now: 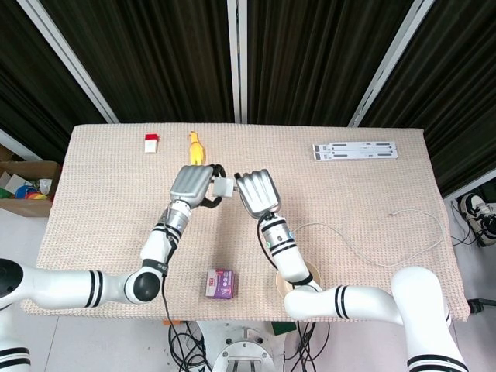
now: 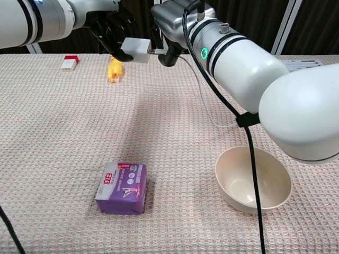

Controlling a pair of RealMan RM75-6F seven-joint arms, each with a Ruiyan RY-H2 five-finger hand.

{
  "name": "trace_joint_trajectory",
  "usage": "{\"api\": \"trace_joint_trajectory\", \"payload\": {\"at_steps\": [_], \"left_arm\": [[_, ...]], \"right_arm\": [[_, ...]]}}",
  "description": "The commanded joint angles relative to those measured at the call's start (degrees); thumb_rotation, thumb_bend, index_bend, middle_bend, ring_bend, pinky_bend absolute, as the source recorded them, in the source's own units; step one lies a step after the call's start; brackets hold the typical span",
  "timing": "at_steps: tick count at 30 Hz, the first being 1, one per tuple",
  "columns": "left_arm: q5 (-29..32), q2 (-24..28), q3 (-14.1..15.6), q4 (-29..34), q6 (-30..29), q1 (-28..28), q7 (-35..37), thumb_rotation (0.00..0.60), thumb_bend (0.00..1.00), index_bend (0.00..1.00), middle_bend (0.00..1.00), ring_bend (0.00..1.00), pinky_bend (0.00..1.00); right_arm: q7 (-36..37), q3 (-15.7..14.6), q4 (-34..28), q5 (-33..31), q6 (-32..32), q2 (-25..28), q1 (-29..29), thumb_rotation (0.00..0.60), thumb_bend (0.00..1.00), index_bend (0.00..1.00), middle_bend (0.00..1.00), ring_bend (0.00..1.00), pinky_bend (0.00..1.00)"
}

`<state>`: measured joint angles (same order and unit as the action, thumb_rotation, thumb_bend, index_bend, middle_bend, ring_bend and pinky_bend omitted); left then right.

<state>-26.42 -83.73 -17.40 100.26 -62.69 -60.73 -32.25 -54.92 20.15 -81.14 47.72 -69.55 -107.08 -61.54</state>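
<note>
Above the table's middle, my left hand (image 1: 192,184) (image 2: 108,27) grips a small white adapter block (image 1: 223,187) (image 2: 135,49). My right hand (image 1: 258,191) (image 2: 170,24) is right beside it and pinches the plug end of a thin white cable (image 1: 364,256) (image 2: 204,98) against the block's right side. The cable hangs from that hand and trails over the cloth to the right. Whether the plug sits inside the block is hidden by the fingers.
A purple packet (image 1: 221,283) (image 2: 122,187) lies near the front edge, with a beige bowl (image 2: 253,179) (image 1: 284,284) to its right. A yellow toy (image 1: 197,146) (image 2: 114,70), a red-and-white box (image 1: 151,142) (image 2: 69,62) and a white strip (image 1: 356,150) lie at the back.
</note>
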Motion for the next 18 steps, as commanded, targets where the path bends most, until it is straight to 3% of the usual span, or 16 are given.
{"api": "trace_joint_trajectory", "payload": {"at_steps": [1,18], "left_arm": [[0.22,0.00,-0.14,-0.11,0.08,-0.08,0.08,0.600,0.31,0.60,0.48,0.45,0.58],[-0.42,-0.97,0.57,-0.19,-0.51,-0.80,-1.42,0.600,0.31,0.60,0.48,0.45,0.58]], "right_arm": [[0.05,0.12,-0.09,0.01,-0.02,0.01,-0.03,0.600,0.62,0.72,0.67,0.66,0.76],[-1.12,0.41,-0.02,-1.37,0.30,-0.48,-0.57,0.600,0.62,0.72,0.67,0.66,0.76]]}}
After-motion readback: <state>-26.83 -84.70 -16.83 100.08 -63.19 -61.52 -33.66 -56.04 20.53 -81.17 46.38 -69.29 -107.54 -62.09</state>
